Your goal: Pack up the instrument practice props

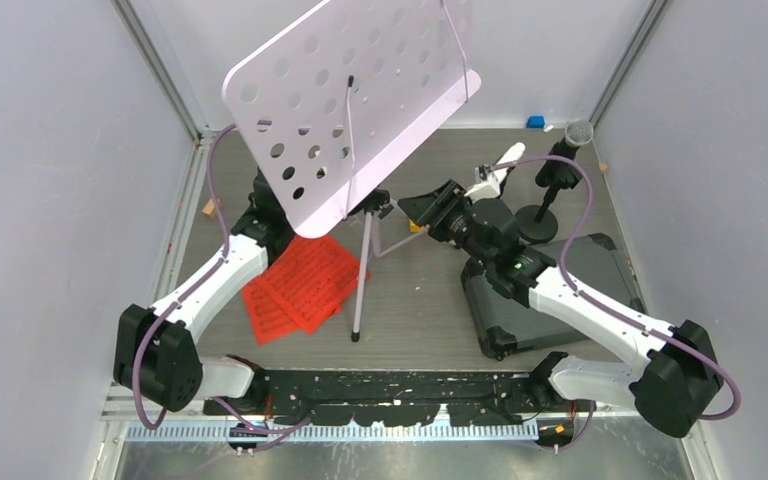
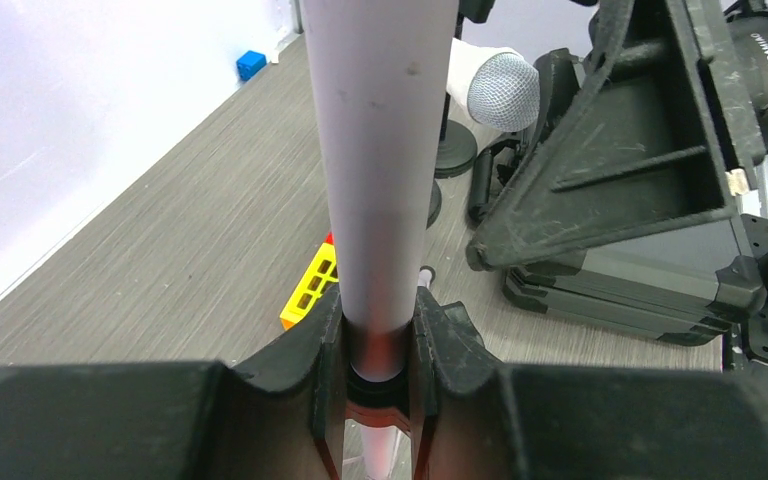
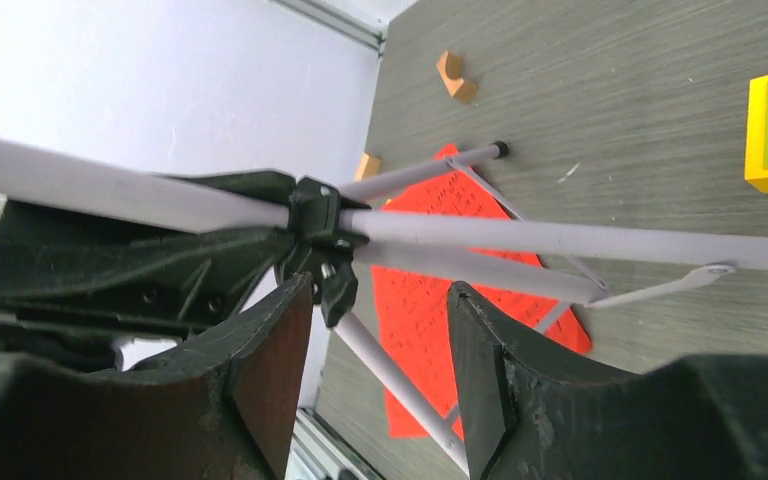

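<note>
Stand pole (image 2: 380, 150), smooth lilac tube, pinched by left claw (image 2: 382, 318), right claw (image 3: 378, 298) open

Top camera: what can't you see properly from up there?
In the top view:
Music desk: upper edge cut off by the frame.
Left gripper: hidden under the desk.
Red pages: far corner covered by the desk.
White microphone: mostly behind the right arm.
Dark case: partly under the right arm.

Top view overhead from near edge, looking down; wrist views close, facing each other, sharing lilac stand pole (image 2: 380, 150).
</note>
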Robot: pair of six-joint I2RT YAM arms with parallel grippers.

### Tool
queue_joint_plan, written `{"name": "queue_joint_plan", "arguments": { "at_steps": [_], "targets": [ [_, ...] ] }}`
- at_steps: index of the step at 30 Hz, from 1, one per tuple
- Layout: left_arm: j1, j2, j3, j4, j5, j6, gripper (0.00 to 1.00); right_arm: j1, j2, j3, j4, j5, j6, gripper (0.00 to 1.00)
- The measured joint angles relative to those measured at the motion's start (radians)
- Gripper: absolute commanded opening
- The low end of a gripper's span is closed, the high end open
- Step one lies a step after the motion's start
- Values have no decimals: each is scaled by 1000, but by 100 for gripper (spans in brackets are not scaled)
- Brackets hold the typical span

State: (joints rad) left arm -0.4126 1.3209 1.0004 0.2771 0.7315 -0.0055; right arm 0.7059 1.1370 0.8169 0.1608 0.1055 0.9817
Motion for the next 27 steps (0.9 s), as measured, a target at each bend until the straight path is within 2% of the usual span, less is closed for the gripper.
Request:
{"name": "queue_joint_plan", "arguments": {
  "at_steps": [11, 14, 21, 27],
  "targets": [
    [-2, -10, -2, -14, -17, 11, 0, 3, 130, -26, 201, 17, 188, 56],
    [-5, -10, -2, -14, -18, 11, 0, 12, 149, -27, 227, 13, 219, 51],
    [-5, -10, -2, -14, -22, 11, 0, 27, 156, -29, 268, -4, 247, 48],
    [-6, -10, -2, -16, -24, 11, 0, 45, 167, -29, 280, -13, 251, 39]
  ]
}}
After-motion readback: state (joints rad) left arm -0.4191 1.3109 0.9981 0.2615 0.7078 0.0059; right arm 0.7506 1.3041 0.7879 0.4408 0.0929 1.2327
